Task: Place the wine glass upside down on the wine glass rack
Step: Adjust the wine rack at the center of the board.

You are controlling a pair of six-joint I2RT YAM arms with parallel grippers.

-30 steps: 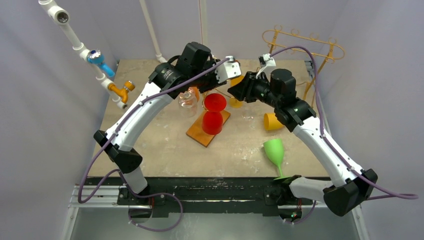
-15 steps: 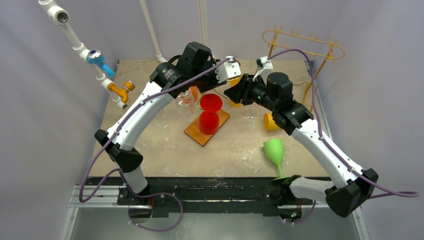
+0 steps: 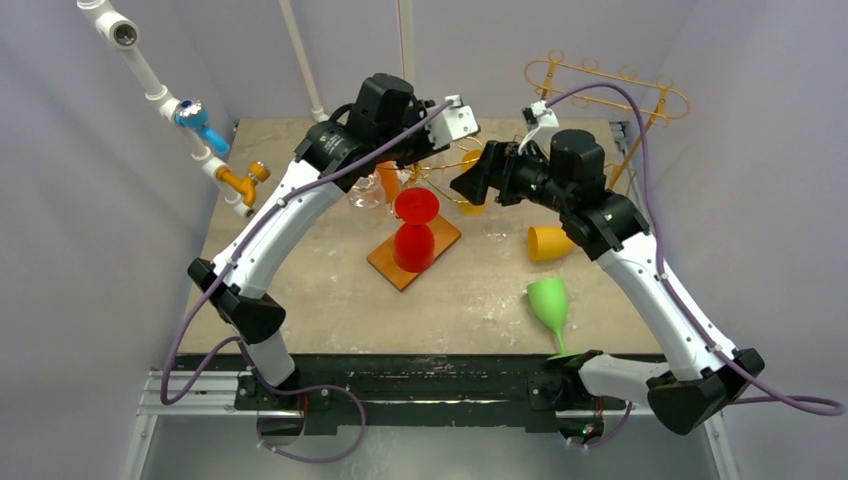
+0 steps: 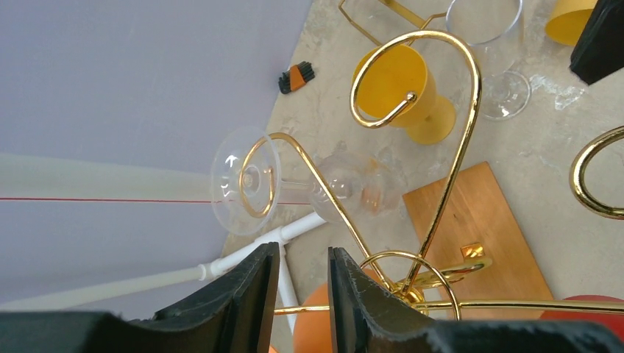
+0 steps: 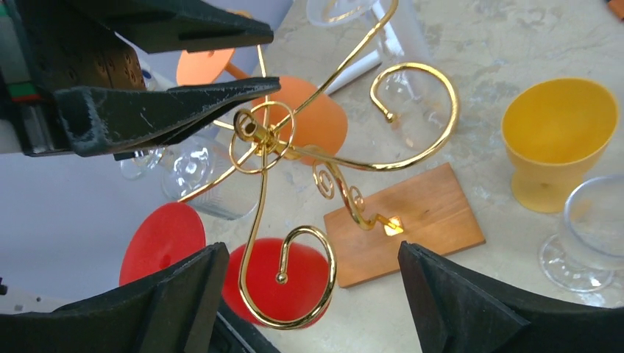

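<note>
The right gripper (image 5: 310, 257) had just let go, its fingers spread wide and still close to the rack (image 5: 419, 220), while the left gripper (image 4: 303, 250) stayed pinched on the rack's gold top ring. The red wine glass (image 3: 413, 245) hung foot up, bowl down over the wooden base, so the placing looked done, though the hook holding its stem was hidden.

You have pale lilac walls (image 3: 70, 250) on 3 sides, from 9 through 12 to 3 o'clock. The table (image 3: 300, 290) is beige, scuffed with white marks. A white pipe (image 3: 145, 70) slants in from 11 o'clock, carrying 1 blue valve (image 3: 200, 122) and 1 orange valve (image 3: 245, 183). A black rail (image 3: 420, 370) edges the table at 6 o'clock. The light is soft and even.
</note>
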